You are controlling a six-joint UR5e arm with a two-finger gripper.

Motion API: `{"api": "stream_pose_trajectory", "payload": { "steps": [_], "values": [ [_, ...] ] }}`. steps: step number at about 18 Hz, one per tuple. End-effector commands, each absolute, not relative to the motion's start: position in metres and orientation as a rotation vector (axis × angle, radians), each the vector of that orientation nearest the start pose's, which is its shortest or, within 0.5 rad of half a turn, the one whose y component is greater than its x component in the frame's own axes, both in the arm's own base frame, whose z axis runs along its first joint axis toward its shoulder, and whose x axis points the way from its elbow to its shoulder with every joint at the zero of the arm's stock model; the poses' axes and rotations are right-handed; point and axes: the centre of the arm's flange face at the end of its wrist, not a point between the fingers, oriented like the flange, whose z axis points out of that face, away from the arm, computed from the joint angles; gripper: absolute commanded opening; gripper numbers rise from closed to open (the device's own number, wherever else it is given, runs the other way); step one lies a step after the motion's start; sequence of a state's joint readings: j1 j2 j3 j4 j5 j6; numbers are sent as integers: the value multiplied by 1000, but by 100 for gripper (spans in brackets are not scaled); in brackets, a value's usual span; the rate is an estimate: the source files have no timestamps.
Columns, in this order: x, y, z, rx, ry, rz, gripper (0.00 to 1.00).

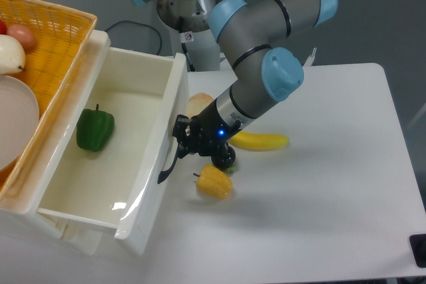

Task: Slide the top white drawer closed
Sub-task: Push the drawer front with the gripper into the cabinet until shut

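Note:
The top white drawer [154, 157] stands pulled far out of the cabinet on the left, with a green bell pepper [94, 130] lying inside it. Its black curved handle [168, 165] is on the front face. My gripper [184, 139] is pressed against that front face just above the handle. Its fingers are dark and bunched together, so I cannot tell whether they are open or shut.
A yellow wicker basket [60, 38] holding a white plate [14, 121] and onions sits on top of the cabinet. A yellow bell pepper [214, 182], a banana [261, 142] and a bread-like piece [200, 105] lie on the white table beside the gripper. The arm's base [193, 38] is behind.

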State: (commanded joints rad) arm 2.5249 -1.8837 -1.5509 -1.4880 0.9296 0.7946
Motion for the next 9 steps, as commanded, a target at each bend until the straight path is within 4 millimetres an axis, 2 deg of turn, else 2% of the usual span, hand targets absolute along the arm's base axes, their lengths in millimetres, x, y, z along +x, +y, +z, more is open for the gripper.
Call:
{"api": "stream_pose_trajectory", "payload": {
  "steps": [9],
  "values": [
    [-358, 502, 358, -2654, -286, -789, 0]
  ]
}}
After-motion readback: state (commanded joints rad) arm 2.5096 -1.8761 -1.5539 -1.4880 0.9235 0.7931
